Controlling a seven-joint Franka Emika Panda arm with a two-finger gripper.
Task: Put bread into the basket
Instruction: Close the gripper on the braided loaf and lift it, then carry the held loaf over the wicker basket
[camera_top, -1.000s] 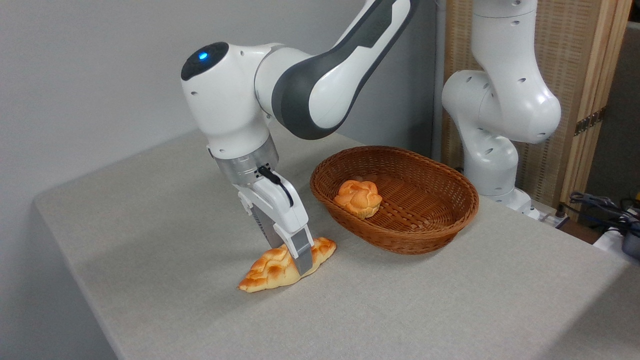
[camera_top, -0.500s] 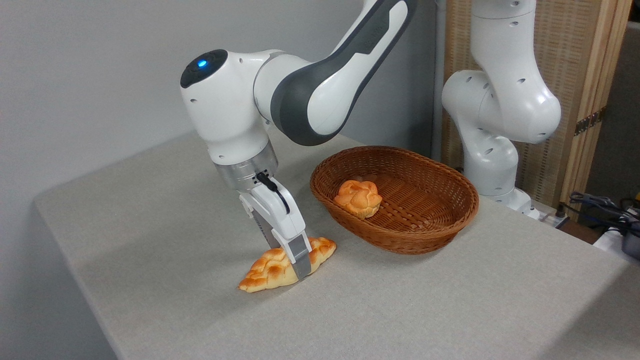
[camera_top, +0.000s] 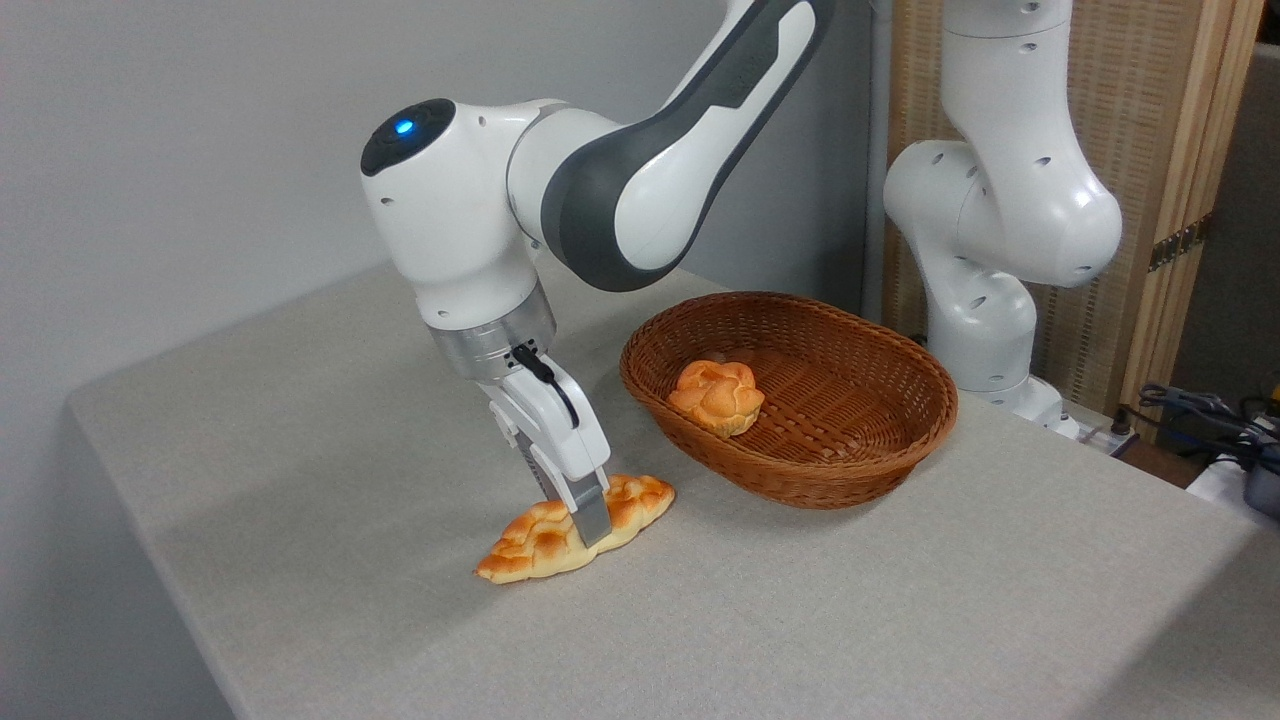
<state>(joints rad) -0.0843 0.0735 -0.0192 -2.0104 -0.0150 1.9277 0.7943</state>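
Your arm: glossy white shells, dark grey joint inserts, blue LED, silver wrist ring, apparently one black cable.

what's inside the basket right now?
Inside the basket sits one small round knotted bun, near its left end on the woven floor. The rest of the floor in view is bare. The near wall hides the strip of floor just behind it. The bread lies outside, on the table.

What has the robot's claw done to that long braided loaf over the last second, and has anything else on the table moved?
The gripper has closed in on the middle of the long golden braided loaf and tilted slightly more upright; whether its grip is firm is not clear. The loaf's right end has shifted a little, but it lies on the grey table. The oval reddish-brown wicker basket and the small round bun inside it have not moved.
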